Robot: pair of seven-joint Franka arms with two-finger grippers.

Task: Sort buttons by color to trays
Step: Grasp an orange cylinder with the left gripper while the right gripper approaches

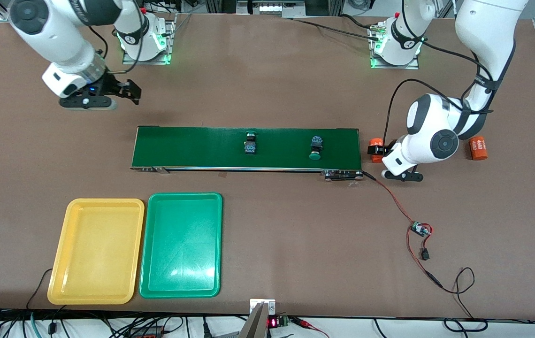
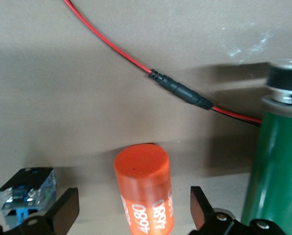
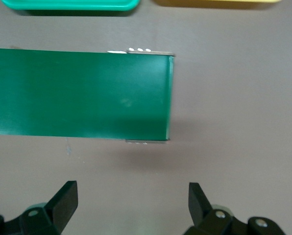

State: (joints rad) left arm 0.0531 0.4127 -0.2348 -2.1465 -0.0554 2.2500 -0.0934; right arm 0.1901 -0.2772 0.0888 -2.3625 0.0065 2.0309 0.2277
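Observation:
Two buttons lie on the dark green conveyor belt (image 1: 192, 148). One (image 1: 250, 142) is near the middle and the other (image 1: 315, 148) is nearer the left arm's end. Both show green caps. A black-and-blue button body (image 2: 27, 188) lies beside my left gripper, its cap hidden. My left gripper (image 1: 379, 151) (image 2: 133, 198) is low and open at the belt's end (image 2: 278, 166), with an orange cylinder (image 1: 376, 142) (image 2: 143, 188) between its fingers. My right gripper (image 1: 132, 93) (image 3: 133, 205) is open and empty over bare table. The yellow tray (image 1: 96, 251) and green tray (image 1: 181, 245) lie side by side, empty.
A second orange cylinder (image 1: 478, 148) lies at the left arm's end of the table. A red cable (image 1: 396, 204) (image 2: 111, 46) runs from the belt's motor end to a small circuit board (image 1: 420, 229). The right wrist view shows the belt's other end (image 3: 77, 93).

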